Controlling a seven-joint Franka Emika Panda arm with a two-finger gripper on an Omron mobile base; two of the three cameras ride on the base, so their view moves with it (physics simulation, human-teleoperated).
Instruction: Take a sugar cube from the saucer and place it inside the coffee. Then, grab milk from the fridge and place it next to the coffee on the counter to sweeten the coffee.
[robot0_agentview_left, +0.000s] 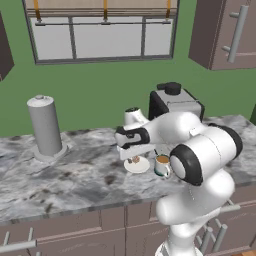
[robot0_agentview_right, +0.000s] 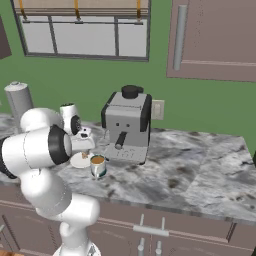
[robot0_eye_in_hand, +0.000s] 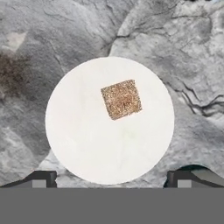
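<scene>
The gripper (robot0_eye_in_hand: 111, 179) hangs above the saucer (robot0_eye_in_hand: 87, 144), its two dark fingertips (robot0_eye_in_hand: 41, 178) set wide apart at either side of the plate's near edge and holding nothing. In the hand view the sugar cube (robot0_eye_in_hand: 121, 99) lies on the saucer, a little off its middle, its edges turned at a slant to the picture; it is well apart from both fingertips. The saucer sits flat on the counter (robot0_eye_in_hand: 26, 52), marbled stone showing all around it. In the left base view the arm bends forward over the counter (robot0_agentview_left: 60, 180) with the hand just above the saucer (robot0_agentview_left: 140, 167), and the cube (robot0_agentview_left: 134, 160) shows as a small brown speck on the plate. The coffee (robot0_agentview_left: 162, 165) stands just beside the saucer on its right, upright, brown liquid visible inside. Behind both is the espresso machine (robot0_agentview_left: 172, 102), and far to the left a grey canister (robot0_agentview_left: 45, 127) stands on the counter. In the right base view the coffee (robot0_agentview_right: 97, 165) is near the front of the saucer (robot0_agentview_right: 78, 161), with the machine (robot0_agentview_right: 127, 125) close behind and the canister (robot0_agentview_right: 19, 102) at the far left, partly hidden by the arm.
</scene>
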